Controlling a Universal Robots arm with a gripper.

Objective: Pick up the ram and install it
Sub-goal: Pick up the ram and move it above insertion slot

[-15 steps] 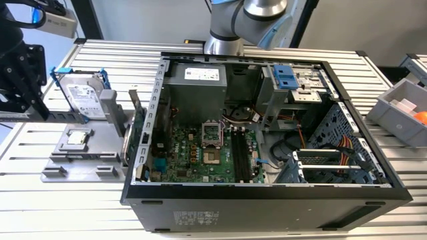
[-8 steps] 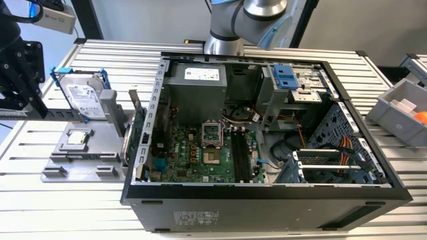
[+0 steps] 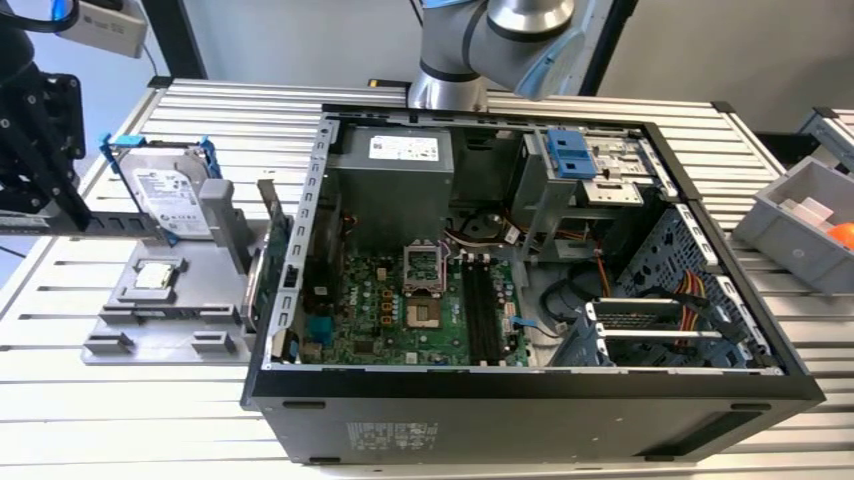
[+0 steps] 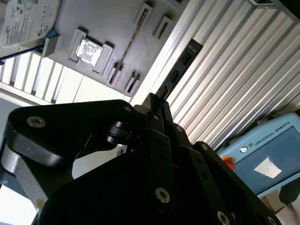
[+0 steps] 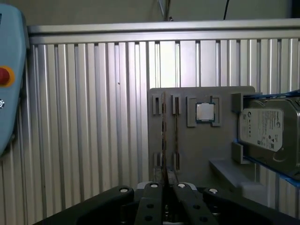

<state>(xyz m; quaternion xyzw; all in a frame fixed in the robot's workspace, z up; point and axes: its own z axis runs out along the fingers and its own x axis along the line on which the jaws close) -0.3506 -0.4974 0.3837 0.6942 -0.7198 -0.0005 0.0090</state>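
- One ram (image 4: 177, 72) is held near its middle by the gripper (image 4: 154, 101). The two fingers (image 4: 161, 140) are clamped on it, and the stick reaches straight out on both sides of the fingers.
- In the second wrist view the ram is over the ribbed metal worktop (image 4: 234, 70), just beside the grey tray (image 4: 108, 23) and apart from it.
- In the first wrist view the ram (image 5: 164, 176) is seen edge-on, as a very thin brownish line coming out between the fingers (image 5: 151, 190). It is in line with one narrow slot of the tray.
- The ram is thin, flat and narrow. It looks dark in the shadow, with a row of small dark rectangular chips along it. I cannot tell its true colour.
- The tray also carries a square processor (image 4: 88, 49) and a hard drive (image 4: 23, 18).
- In the exterior view the tray (image 3: 160, 320) lies at about 9 o'clock from the open computer case (image 3: 534, 400), on the exterior view's left. The green motherboard (image 3: 387, 320) lies inside the case.
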